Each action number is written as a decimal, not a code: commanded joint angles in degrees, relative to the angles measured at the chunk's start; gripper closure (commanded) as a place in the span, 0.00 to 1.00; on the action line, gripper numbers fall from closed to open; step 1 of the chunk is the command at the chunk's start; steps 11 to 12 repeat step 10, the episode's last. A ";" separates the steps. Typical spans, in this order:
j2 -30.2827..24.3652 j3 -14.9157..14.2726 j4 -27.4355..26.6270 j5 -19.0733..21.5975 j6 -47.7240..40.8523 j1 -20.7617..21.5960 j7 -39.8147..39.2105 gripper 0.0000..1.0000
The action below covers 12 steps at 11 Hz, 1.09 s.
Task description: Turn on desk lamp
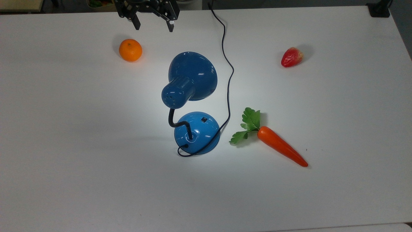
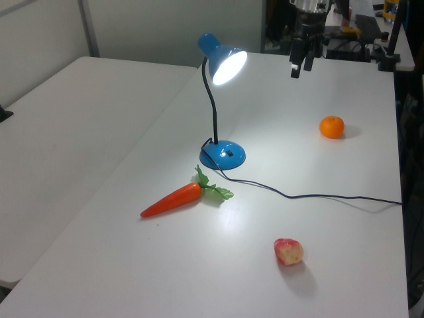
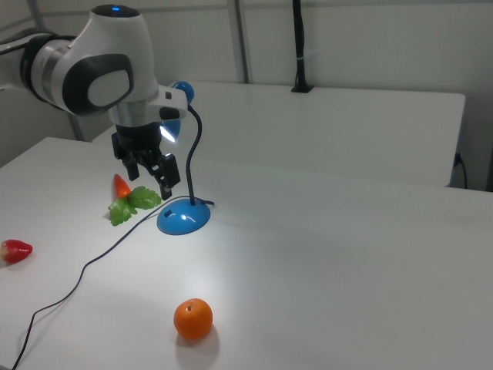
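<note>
The lamp (image 1: 192, 96) glows lit mid-desk (image 1: 64, 145), while the tool (image 1: 153, 27), fingers spread and empty, hangs above the desk's far edge near the orange (image 1: 130, 50).

The lamp (image 2: 222, 63) is lit: in the left view its shade opening is white and overexposed. It throws a bright pool on the white table (image 1: 80, 145), strongest around the base in the top view, while the table's edges are greyer (a soft falloff). Small white glare spots lie on the blue shade. The orange (image 1: 130, 50) and strawberry (image 1: 292, 57) have soft shadows on their far side, the top view's upper side. The room light is even and moderate. All three views are reasonably sharp, with slight grain.
</note>
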 commanded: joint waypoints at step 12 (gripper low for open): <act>0.62 -0.29 5.97 -5.99 -9.28 -2.18 -0.36 0.00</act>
